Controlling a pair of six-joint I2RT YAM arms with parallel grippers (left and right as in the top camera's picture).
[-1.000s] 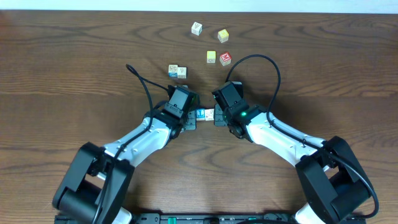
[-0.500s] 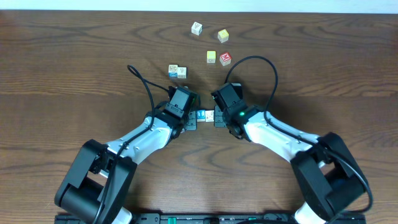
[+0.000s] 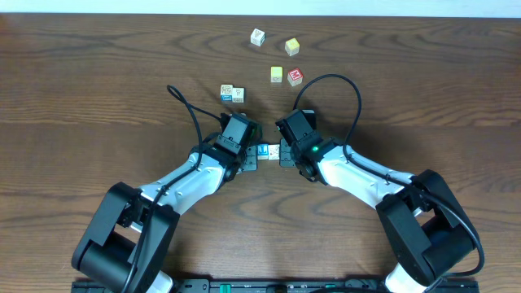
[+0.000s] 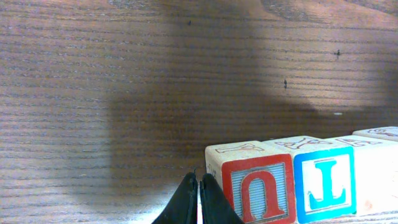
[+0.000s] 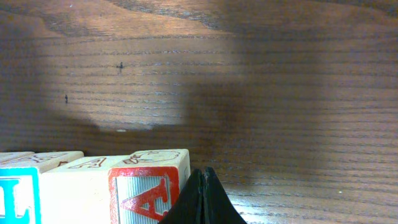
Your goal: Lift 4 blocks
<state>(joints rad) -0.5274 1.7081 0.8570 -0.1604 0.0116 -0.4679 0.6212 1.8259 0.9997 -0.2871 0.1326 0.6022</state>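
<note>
Pinching nothing, left gripper (image 4: 199,186) jaws are fully shut, tips just beside red-framed wooden cube w/ red U (image 4: 258,190). Right gripper (image 5: 203,183) is likewise shut, beside red-framed wooden cube w/ red A. Cube bottoms are cut off by the frame edge. Overhead, the grippers hide both red ends; only blue-faced wooden cube (image 3: 263,150) & white-faced wooden cube (image 3: 275,150) show. The row's long axis runs L-R btwn grippers, mid dark wooden table (image 3: 98,89).

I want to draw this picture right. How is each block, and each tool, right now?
left tool: shut, tip against the red U block.
right tool: shut, tip against the red A block.
red U block: row's end, touching the blue block.
blue block: mid-row.
white block: mid-row, beside the red A block.
red A block: row's other end; lifted or not, cannot tell.
loose blocks: scattered away from the row, untouched.
</note>
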